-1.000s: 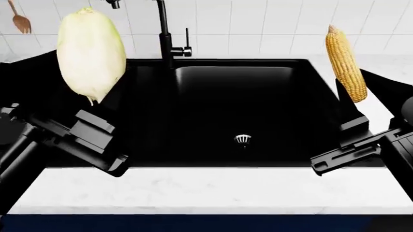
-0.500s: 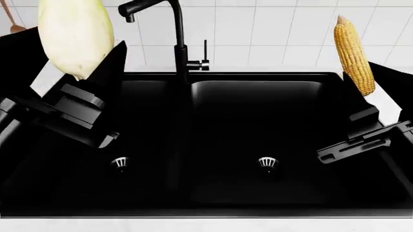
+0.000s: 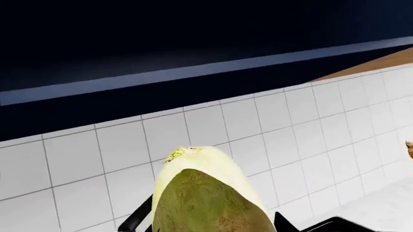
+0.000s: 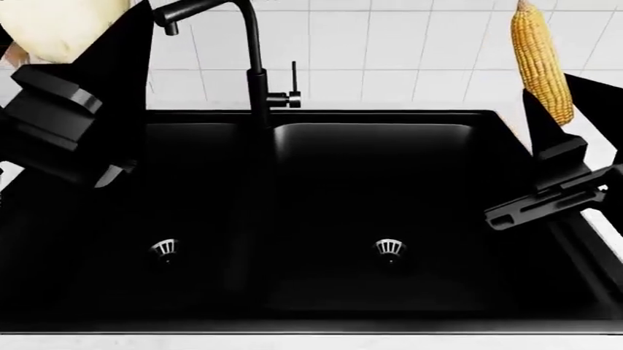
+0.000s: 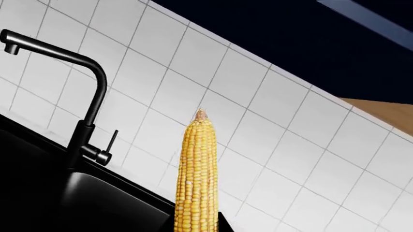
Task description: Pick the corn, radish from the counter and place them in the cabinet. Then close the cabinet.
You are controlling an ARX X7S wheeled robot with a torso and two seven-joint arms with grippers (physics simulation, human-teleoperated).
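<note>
Yellow corn (image 4: 543, 62), one; radish (image 4: 60, 28), one

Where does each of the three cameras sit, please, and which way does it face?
Head view: on the head, looking down into the black sink; both arms show, left gripper with the radish, right gripper with the corn.
Left wrist view: behind the radish, facing the tiled wall.
Right wrist view: behind the corn, facing wall and faucet.
Shared: the faucet, head and right wrist views.
</note>
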